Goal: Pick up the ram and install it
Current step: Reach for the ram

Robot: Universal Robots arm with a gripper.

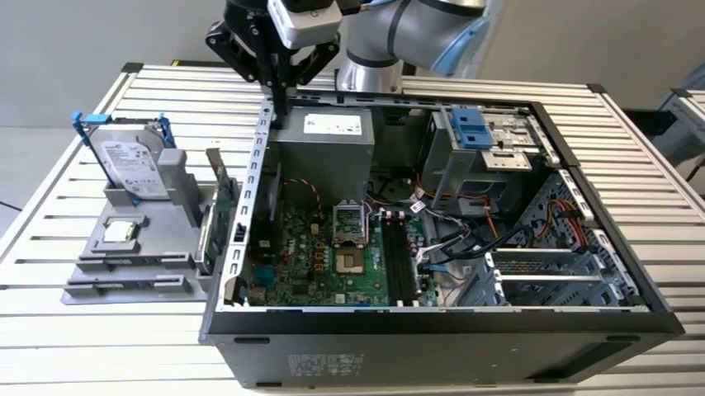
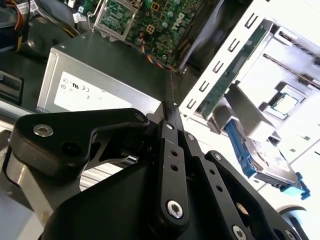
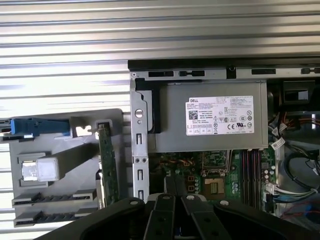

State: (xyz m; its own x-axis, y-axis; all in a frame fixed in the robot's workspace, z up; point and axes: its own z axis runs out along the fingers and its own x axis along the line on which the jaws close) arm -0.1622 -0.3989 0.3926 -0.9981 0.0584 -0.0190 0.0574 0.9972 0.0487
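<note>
Here fingers [image 1: 277, 95], pressed together, hover over the case wall [image 1: 260, 165] (ram [image 3: 108, 165] just outside).

Silver-grey arm [image 1: 410, 29] showing rounded tube joints, pale blue caps [image 1: 465, 41] edging them. Whitish block [image 1: 303, 21] sitting at wrist. Matte black gripper [image 1: 277, 106] appearing as angular linkage plates and flat bars overlapping in layers, jaws narrowing toward thin tip. Silver round-headed screws [image 2: 43, 130] dotting linkage in second wrist view. Small holes running along central bar [image 2: 172, 160]. Light glinting off black edges.
</note>
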